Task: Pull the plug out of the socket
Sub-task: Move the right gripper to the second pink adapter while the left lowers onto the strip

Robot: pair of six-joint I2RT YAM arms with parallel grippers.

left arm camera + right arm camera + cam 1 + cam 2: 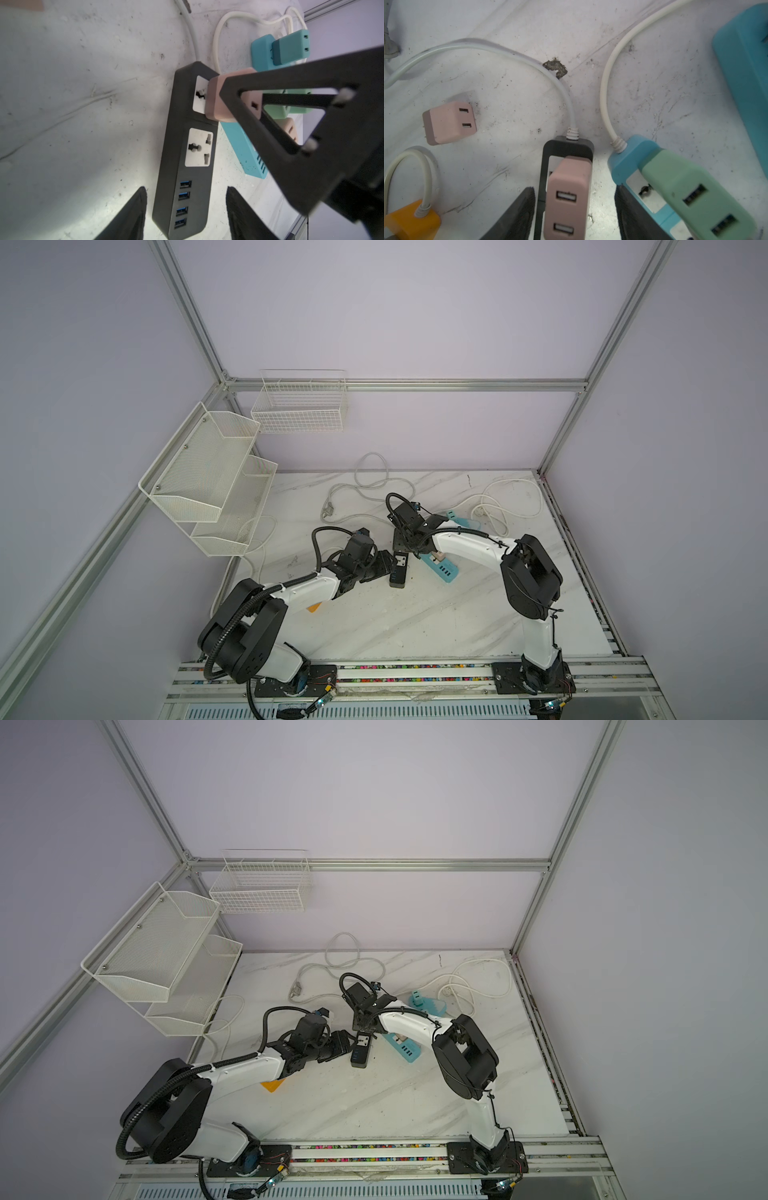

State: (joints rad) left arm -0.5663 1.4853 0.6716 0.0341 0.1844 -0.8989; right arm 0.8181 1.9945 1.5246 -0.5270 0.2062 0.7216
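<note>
— Right claw (574, 188) is standing open, straddling the pink plug (566, 209), which is sitting in the black power strip (172, 145).
— And the left claw (186, 187)?
— Gaping too, flanking that strip's end on the table (508, 93).

Hanging high over the table's (415, 614) front edge in both top views, peering down toward the back. Crowding in close in both wrist views, sharing the black power strip (203, 187) and pink plug (566, 180).
</note>
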